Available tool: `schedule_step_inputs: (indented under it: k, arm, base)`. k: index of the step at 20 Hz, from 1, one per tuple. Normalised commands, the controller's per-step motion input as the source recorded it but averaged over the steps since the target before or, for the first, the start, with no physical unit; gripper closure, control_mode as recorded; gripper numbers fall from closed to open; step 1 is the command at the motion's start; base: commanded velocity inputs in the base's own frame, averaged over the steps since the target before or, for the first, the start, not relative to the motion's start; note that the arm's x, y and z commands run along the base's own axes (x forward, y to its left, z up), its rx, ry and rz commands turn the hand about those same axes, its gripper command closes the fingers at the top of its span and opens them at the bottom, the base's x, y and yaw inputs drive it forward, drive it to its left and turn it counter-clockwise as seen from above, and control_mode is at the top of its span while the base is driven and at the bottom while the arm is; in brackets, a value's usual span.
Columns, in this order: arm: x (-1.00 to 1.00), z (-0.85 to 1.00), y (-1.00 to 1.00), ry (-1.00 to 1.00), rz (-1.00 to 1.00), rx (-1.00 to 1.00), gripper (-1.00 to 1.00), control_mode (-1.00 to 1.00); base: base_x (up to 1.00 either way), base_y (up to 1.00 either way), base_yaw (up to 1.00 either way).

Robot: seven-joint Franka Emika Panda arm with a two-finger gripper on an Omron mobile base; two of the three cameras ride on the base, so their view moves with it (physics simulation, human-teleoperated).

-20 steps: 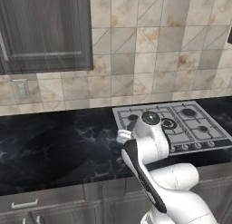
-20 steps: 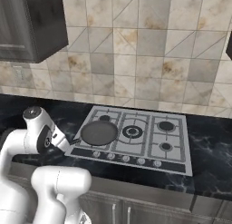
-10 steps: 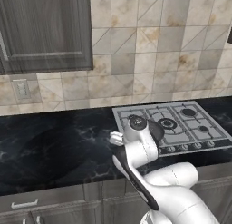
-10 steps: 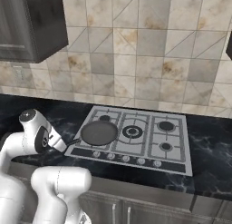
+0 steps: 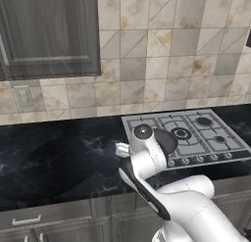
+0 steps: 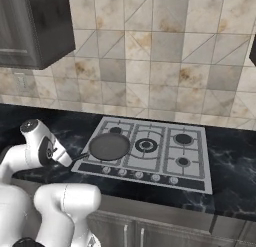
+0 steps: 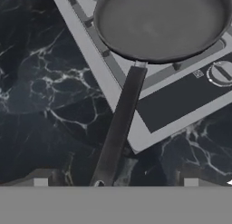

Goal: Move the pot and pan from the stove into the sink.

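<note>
You had the pan (image 7: pixel 163 23) sitting on the stove's (image 6: pixel 192 163) front-left burner, dark grey, shallow rim, nothing in it. In the right base view the pan (image 6: pixel 109 146) sat just left of the centre burner (image 6: pixel 146 144), w/ the knob row (image 6: pixel 139 175) along the stove's front edge below it. Its long thin handle (image 7: pixel 118 128) ran out past the stove's front-left corner and hung over the black marble bench (image 7: pixel 41 105); in the hand view the handle's end reached down btwn the two finger tips.

Your hand (image 7: pixel 115 182) stood wide open, tips (image 7: pixel 41 181) well apart either side of the handle's end, not closed on it. Neither tip touched the handle. Nothing held.

From the left base view the white arm (image 5: pixel 147 157) rose from lower right and covered most of the pan; the stove (image 5: pixel 211 133) showed to its right. In the right base view the wrist (image 6: pixel 42 148) sat low over the bench at the stove's left edge, near the handle end.

Behind the stove you had a beige tiled wall (image 6: pixel 150 66). A dark upper cabinet (image 5: pixel 49 35) hung at upper left, w/ a wall socket (image 5: pixel 23 96) under it.
</note>
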Motion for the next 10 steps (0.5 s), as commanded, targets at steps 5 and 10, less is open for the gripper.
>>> schedule_step_inputs:
  k: [5, 10]
  arm:
    - [0.01, -0.51, -0.06, 0.0, 0.0, -0.01, -1.0, -1.0]
    - [0.03, -0.84, -0.24, -0.04, 0.0, -0.02, -1.0, -1.0]
  base:
    - [0.0, 0.0, 0.0]
    - [0.0, 0.0, 0.0]
